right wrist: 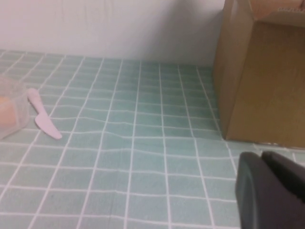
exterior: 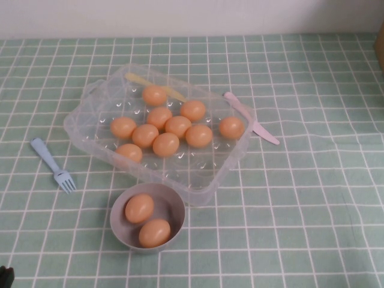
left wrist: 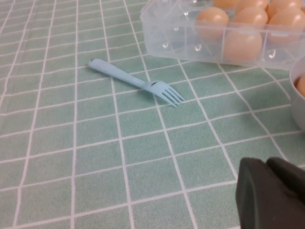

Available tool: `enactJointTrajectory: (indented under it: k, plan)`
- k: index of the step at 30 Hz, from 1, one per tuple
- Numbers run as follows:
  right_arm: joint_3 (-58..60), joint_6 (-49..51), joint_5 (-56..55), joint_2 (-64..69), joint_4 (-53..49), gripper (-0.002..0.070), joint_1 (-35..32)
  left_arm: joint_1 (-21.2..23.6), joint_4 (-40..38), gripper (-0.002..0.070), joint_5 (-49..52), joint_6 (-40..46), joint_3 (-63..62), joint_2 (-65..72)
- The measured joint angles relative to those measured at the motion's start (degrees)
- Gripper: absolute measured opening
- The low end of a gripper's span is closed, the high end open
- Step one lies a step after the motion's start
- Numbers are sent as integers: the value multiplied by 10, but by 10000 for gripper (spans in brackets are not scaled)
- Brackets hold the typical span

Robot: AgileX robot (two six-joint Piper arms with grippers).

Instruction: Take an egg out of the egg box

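Observation:
The clear plastic egg box (exterior: 207, 189) lies at the table's middle and holds several orange-tan eggs, such as one egg (exterior: 165, 144) near its front. Part of the box also shows in the left wrist view (left wrist: 162, 28) and a corner of it in the right wrist view (right wrist: 12, 107). My left gripper (left wrist: 268, 163) is shut and empty, low over the cloth at the near left, short of the box; only a dark tip of it shows in the high view (exterior: 5, 276). My right gripper (right wrist: 262, 155) is shut and empty, off to the right, out of the high view.
A grey bowl (exterior: 175, 204) with two eggs stands in front of the box. A blue fork (exterior: 54, 165) lies to the box's left, a pink knife (exterior: 252, 118) to its right, and a yellow utensil (exterior: 153, 84) at its far side. A cardboard box (right wrist: 262, 81) stands at the far right.

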Motion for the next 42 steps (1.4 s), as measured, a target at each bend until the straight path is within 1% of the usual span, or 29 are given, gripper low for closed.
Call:
enactJointTrajectory:
  k: [6, 18, 20, 23, 26, 30, 42]
  plan:
    - [1, 0, 65, -102, 6, -18, -1, 0, 0, -4, 0, 0, 0, 0]
    - [1, 0, 108, -109, 46, -18, -1, 0, 0, -4, 0, 0, 0, 0]
    - [1, -32, 125, -109, 80, -18, -1, 0, 0, -4, 0, 0, 0, 0]
    - [1, -126, 153, -109, 142, -18, -2, 0, 0, -4, 0, 0, 0, 0]
    - [1, -173, 189, -109, 165, -18, -3, 0, 0, -4, 0, 0, 0, 0]
    - [1, -175, 223, -110, 170, -18, -3, 0, 0, -4, 0, 0, 0, 0]
    - [1, -175, 227, -110, 174, -18, -3, 0, 0, -4, 0, 0, 0, 0]
